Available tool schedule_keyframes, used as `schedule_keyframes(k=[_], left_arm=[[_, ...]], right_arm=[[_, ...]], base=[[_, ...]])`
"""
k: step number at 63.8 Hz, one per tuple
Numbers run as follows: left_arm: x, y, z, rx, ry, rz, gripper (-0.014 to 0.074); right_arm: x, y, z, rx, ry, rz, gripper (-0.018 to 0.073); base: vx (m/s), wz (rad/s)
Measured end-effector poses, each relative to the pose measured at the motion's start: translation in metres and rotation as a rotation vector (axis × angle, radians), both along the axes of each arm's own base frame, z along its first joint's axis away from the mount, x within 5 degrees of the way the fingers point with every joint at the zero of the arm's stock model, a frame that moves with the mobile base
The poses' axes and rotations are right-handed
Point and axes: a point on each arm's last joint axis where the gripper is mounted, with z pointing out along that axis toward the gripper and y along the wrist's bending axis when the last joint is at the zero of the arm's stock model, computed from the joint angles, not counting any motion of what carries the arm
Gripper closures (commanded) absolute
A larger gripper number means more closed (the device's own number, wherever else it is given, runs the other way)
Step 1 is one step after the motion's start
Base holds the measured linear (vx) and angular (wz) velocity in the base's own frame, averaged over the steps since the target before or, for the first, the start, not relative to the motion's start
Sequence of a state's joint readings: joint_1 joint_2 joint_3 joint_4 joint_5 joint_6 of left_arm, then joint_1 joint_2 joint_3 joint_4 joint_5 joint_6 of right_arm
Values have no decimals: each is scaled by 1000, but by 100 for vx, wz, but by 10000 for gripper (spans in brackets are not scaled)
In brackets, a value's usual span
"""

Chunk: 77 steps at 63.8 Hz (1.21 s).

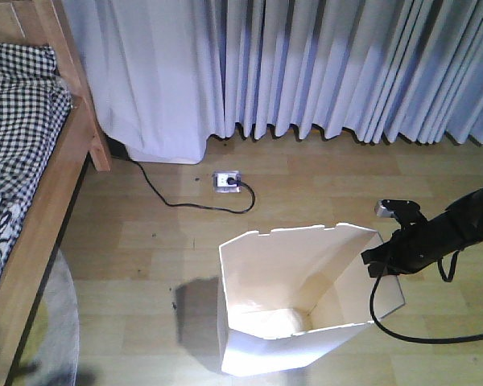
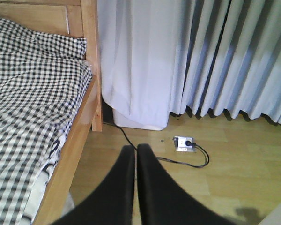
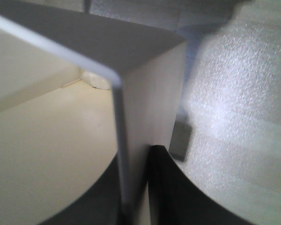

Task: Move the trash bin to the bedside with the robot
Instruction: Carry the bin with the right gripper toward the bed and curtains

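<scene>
The white trash bin [image 1: 290, 273] stands on the wood floor, its cream inside open to the front camera. My right gripper [image 1: 380, 259] is shut on the bin's right wall near the rim. In the right wrist view the thin wall of the trash bin [image 3: 150, 84] runs between the two black fingers of my right gripper [image 3: 136, 158], one inside and one outside. The bed [image 1: 34, 201], with wooden frame and checked bedding, lies along the left, well apart from the bin. My left gripper [image 2: 136, 151] is shut on nothing, above the floor beside the bed [image 2: 77, 133].
A floor socket [image 1: 227, 180] with a black cable [image 1: 185, 203] lies between bin and curtains [image 1: 322, 64]. A white box [image 1: 165, 149] sits under the curtain by the bed's foot post. A translucent round mat [image 1: 56, 322] lies beside the bed frame.
</scene>
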<state>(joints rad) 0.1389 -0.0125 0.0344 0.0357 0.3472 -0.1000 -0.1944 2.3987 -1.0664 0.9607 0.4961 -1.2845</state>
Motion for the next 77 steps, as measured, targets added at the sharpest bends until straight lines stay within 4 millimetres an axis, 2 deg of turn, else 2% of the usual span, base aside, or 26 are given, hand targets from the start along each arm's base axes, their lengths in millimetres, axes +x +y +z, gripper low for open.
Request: schedule_keyframes(k=[46,77], left_arm=[[0,0,0,0,0,0,603],[0,0,0,0,0,0,603]], right_arm=[[0,0,0,-1,0,0,564],[0,0,0,1,0,-4,564]], base=[[29,-1],[16,5]])
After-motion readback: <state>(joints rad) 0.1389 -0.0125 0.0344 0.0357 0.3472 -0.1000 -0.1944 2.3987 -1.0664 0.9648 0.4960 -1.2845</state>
